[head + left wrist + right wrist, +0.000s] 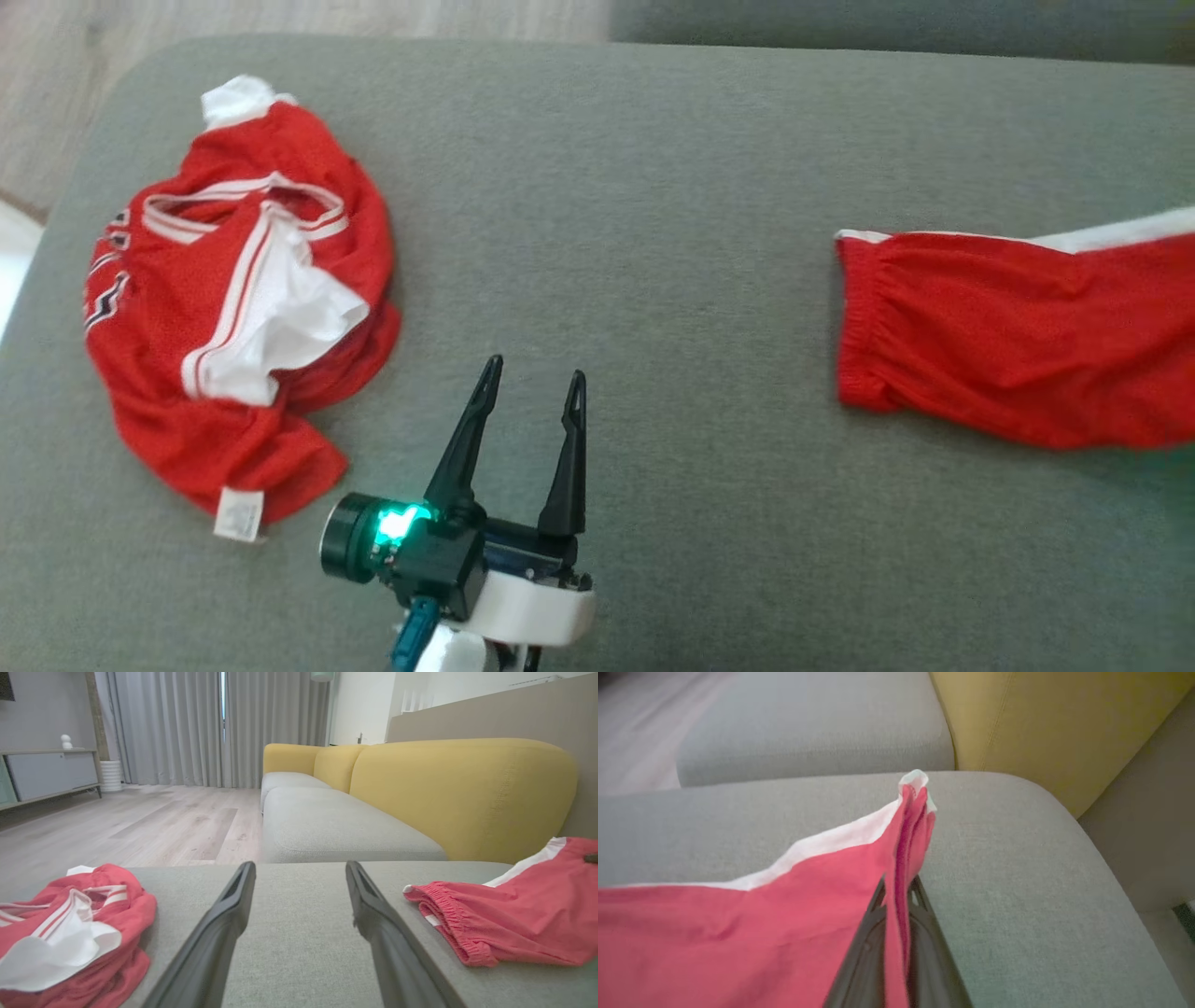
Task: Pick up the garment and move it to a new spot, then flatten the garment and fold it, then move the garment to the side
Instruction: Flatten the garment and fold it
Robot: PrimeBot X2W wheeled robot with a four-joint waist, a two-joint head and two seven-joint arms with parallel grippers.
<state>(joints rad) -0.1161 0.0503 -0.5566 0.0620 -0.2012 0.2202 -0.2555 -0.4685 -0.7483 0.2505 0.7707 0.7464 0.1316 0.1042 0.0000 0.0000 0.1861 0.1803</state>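
A red garment with a white side stripe and a gathered waistband [1008,336] lies spread at the right of the grey cushion [653,187], running off the head view's right edge. My right gripper [899,889] is shut on a bunched corner of this garment [738,933], and the cloth rises in a peak between the two fingers. My left gripper [534,369] hovers open over bare cushion at the front middle, holding nothing. In the left wrist view this gripper [300,865] points between the garment [514,914] on the right and a crumpled red piece on the left.
A crumpled red and white jersey [233,299] lies at the cushion's left end, near its rounded edge [70,924]. Wooden floor [75,75] lies beyond that edge. A yellow backrest [467,788] stands behind the seat, with another grey seat [327,826] further on.
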